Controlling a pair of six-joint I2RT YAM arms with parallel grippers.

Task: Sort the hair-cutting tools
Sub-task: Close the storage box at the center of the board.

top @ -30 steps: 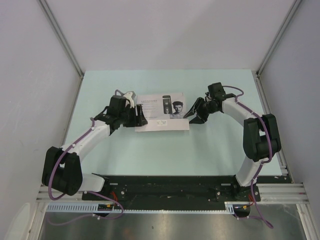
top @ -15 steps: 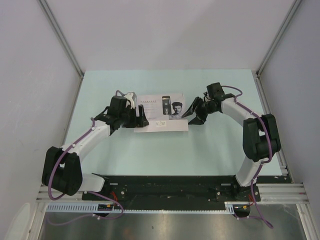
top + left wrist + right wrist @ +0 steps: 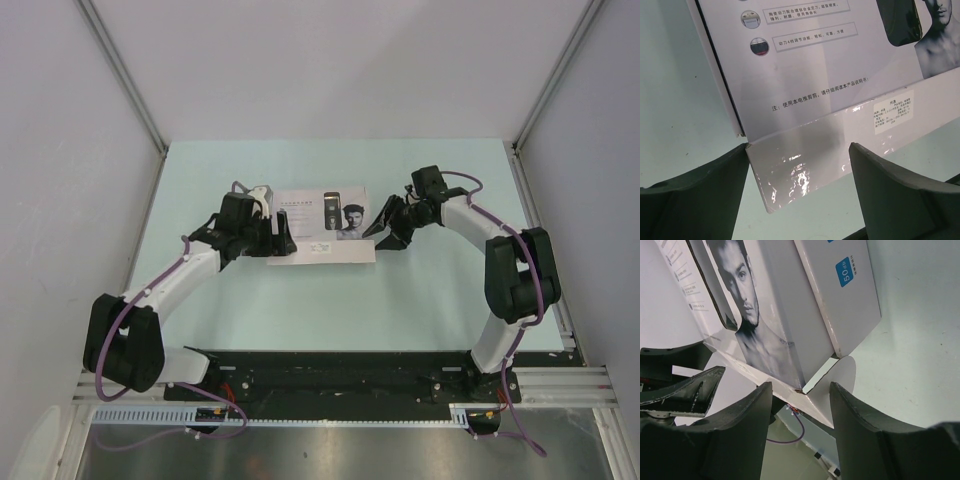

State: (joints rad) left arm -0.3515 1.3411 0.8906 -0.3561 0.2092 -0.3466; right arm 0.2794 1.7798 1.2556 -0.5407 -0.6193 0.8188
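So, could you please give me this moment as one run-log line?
left gripper: open, at left end of white box | right gripper: open, at its right corner | tools: none in view

You are looking at a pale mint-green flat table top [image 3: 330,300], its matt surface showing bare in both wrist views [image 3: 680,100] [image 3: 920,340]. One thing lies on it: a flat white cardboard box with a printed lid [image 3: 325,232], set near the middle and slightly toward the far side, long edges running left to right. Its lid shows a man's portrait, a dark clipper picture and small lines of text. A glossy white flap [image 3: 840,145] with a small label spreads from its near edge. A long black mounting plate [image 3: 330,365] runs along the table's near edge
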